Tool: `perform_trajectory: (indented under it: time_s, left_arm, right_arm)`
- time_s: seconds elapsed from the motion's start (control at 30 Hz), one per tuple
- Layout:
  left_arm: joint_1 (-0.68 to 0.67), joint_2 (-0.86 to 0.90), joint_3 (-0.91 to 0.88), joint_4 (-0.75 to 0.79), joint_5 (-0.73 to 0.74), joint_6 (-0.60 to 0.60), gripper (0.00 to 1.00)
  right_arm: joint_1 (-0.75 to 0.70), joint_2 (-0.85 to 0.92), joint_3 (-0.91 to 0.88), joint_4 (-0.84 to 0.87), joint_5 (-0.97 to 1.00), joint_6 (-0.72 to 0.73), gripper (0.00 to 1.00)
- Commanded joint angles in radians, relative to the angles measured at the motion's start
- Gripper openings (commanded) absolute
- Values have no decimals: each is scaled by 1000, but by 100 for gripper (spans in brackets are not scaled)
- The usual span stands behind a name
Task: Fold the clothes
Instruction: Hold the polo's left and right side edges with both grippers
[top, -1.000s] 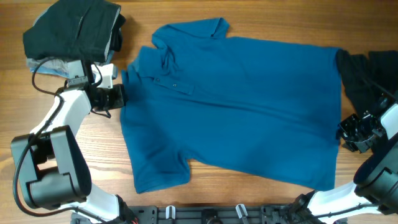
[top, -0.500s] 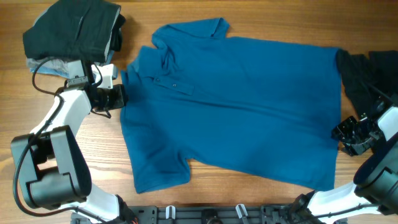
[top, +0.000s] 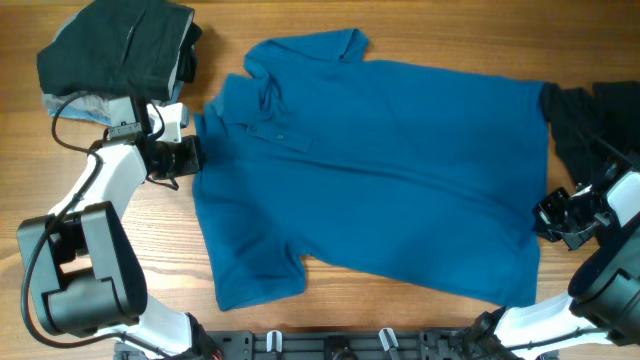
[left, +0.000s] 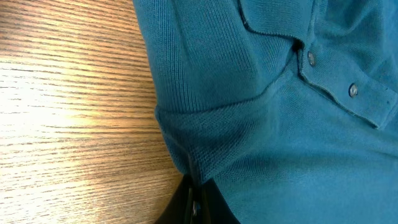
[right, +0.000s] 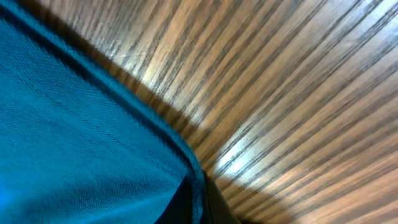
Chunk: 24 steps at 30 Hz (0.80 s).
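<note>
The left arm lies low, elbow bent, its left gripper (top: 197, 155) pinching the shoulder edge of the polo shirt (top: 380, 170) spread flat ahead of it; the right gripper (top: 543, 213), opposite, pinches the hem.

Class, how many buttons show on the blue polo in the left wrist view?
2: upper button by the collar, lower button further down the placket; others may be hidden.

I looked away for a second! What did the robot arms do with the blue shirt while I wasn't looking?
The right gripper slid a little left, onto the bottom edge of the shirt, and pinched it shut. The left gripper stayed clamped on the other end, near the collar. The shirt lies flat as before, and the dark clothes did not move.
</note>
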<state>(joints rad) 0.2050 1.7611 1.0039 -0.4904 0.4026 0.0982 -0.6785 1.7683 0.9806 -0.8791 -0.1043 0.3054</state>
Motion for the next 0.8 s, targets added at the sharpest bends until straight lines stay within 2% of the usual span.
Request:
perform_trajectory:
  time_s: [0.0, 0.03, 0.1, 0.17, 0.3, 0.37, 0.4, 0.43, 0.77]
  left_arm:
    - [6, -18, 21, 1, 13, -9, 4]
    - [6, -18, 21, 1, 13, -9, 4]
    - [6, -18, 21, 2, 13, -9, 4]
    - [6, -18, 21, 1, 13, -9, 4]
    - [6, -18, 21, 2, 13, -9, 4]
    - [6, -18, 21, 2, 13, -9, 4]
    - [6, -18, 21, 2, 13, -9, 4]
    - [6, -18, 21, 2, 13, -9, 4]
    - [6, -18, 21, 6, 13, -8, 4]
  right_arm:
    - [-3, 22, 27, -5, 15, -15, 4]
    - [-3, 22, 27, -5, 22, -15, 4]
    - [-3, 22, 27, -5, 38, -15, 20]
    - [-3, 22, 27, -5, 38, -14, 23]
    - [-3, 22, 27, -5, 37, -14, 23]
    - [-3, 22, 27, -4, 38, -13, 38]
    - [-4, 23, 27, 3, 47, -11, 48]
    - [-8, 23, 27, 10, 61, 0, 50]
    - [-60, 23, -3, -9, -26, -16, 49]
